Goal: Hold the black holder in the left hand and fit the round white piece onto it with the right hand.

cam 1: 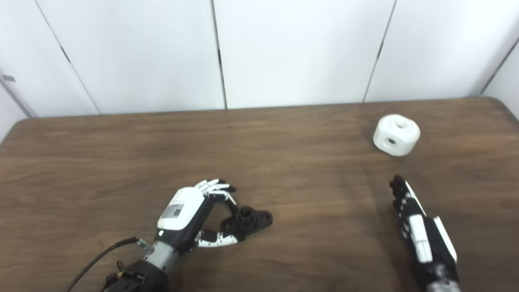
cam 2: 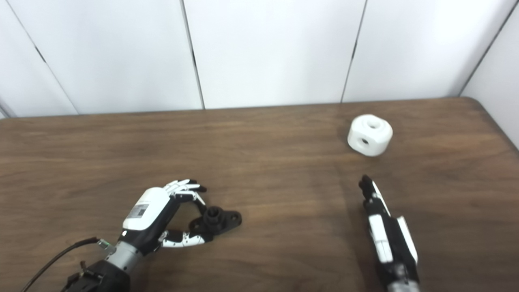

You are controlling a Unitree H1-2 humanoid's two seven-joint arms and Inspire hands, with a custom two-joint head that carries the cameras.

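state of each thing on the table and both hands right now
black holder: lying on the table, left fingers around one end
round white piece: resting on the table, untouched
left hand: curled at the holder, not lifted
right hand: open, empty, short of the white piece

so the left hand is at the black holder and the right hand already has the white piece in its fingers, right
Not quite. The left hand is at the black holder, but the right hand holds nothing: the white piece sits on the table beyond it, clear of its fingers, as the left eye view shows.
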